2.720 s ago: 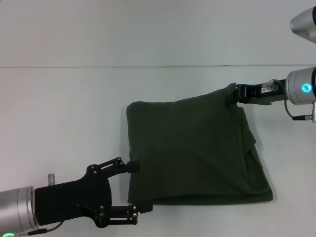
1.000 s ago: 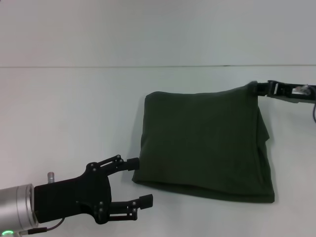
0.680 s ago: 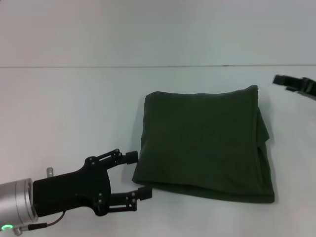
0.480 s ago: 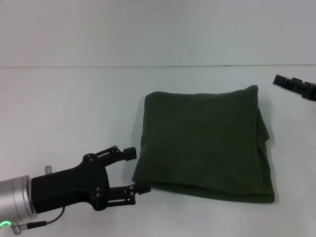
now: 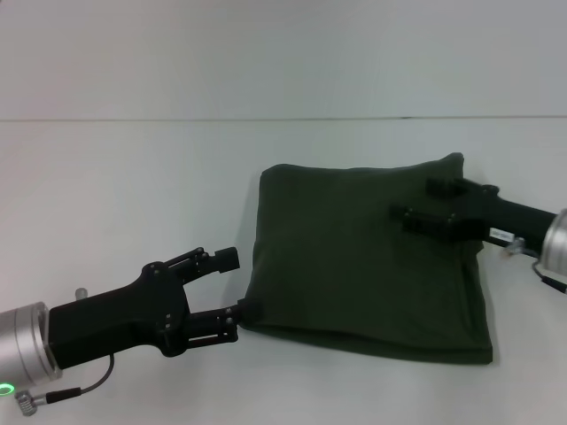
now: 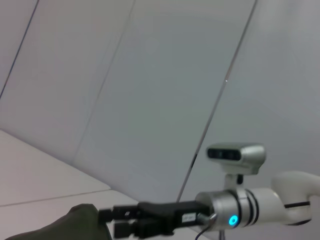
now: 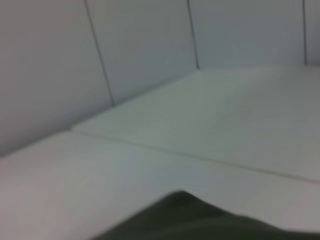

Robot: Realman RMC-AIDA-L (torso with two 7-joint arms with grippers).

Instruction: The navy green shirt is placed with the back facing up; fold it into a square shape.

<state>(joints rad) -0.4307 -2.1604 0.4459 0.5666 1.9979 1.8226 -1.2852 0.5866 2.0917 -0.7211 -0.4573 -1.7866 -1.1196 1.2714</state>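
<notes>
Reaching back in, right gripper (image 5: 423, 203) now hovers spread over the navy green shirt (image 5: 354, 257) at 3 o'clock; left gripper (image 5: 232, 283), open, is well above its 7 o'clock corner. Square nearly done.

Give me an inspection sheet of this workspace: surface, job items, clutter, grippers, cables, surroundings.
Surface: white table, with a thin seam line running across its far part.
Job items: navy green shirt lies folded into a roughly square pad, plain side up; layered edges show along its right side.
Clutter: nothing seen.
Grippers: left gripper open well above the shirt's near-left corner, lower finger over the hem. Right gripper open, over the shirt's far-right part.
Cables: a thin dark cable loops under the left arm's wrist; another shows at the right arm's wrist by the frame edge.
Surroundings: pale panelled wall behind the table; nothing else seen.
</notes>
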